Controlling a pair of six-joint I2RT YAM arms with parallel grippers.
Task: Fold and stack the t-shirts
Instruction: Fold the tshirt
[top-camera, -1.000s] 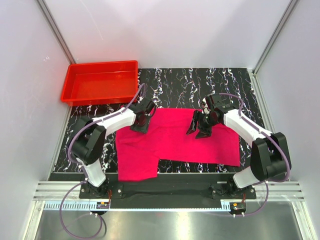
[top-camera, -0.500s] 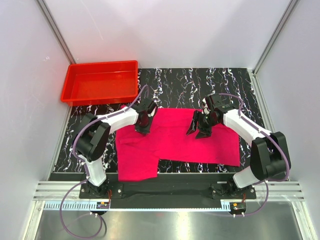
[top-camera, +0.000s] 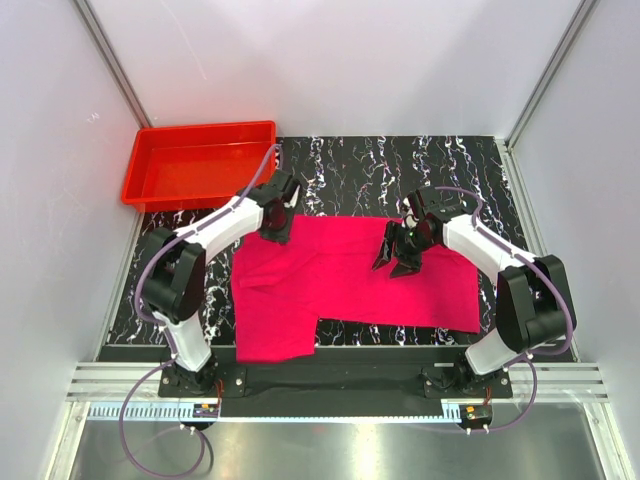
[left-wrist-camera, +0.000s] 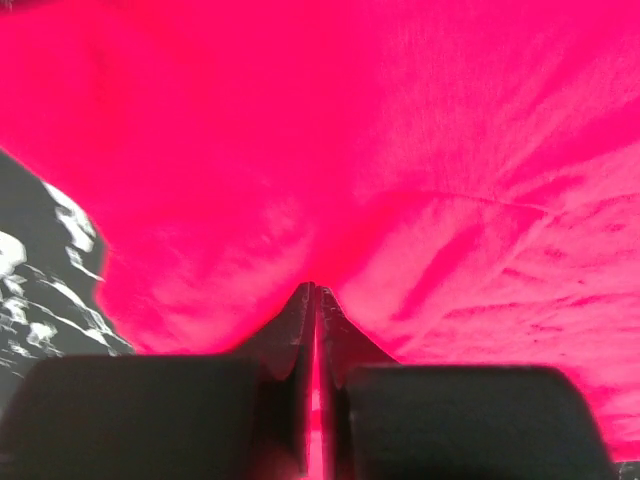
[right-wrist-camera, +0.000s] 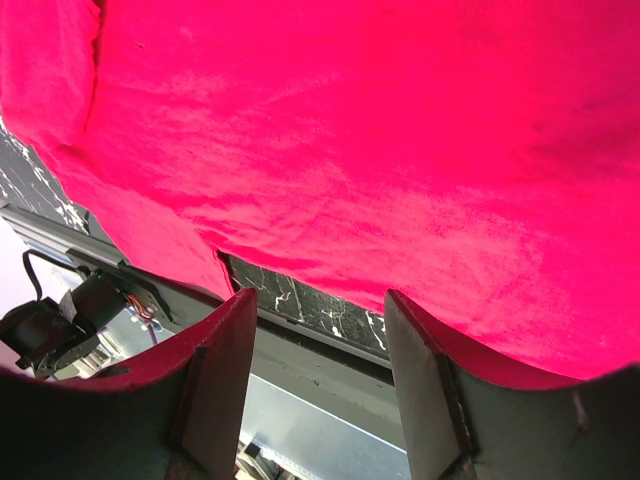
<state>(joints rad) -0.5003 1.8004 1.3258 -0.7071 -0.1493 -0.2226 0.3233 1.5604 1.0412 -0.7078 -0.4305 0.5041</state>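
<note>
Magenta t-shirt looks soft and limp, best taken at corners; left pincer hovers nearly shut above it, right pincer hangs wide.

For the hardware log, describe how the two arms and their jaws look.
The left arm and right arm both have white shells between bulky black joints. A thin purple cable loops along each. The jaws are black, flat-sided and narrow-tipped. No markings are visible.
</note>
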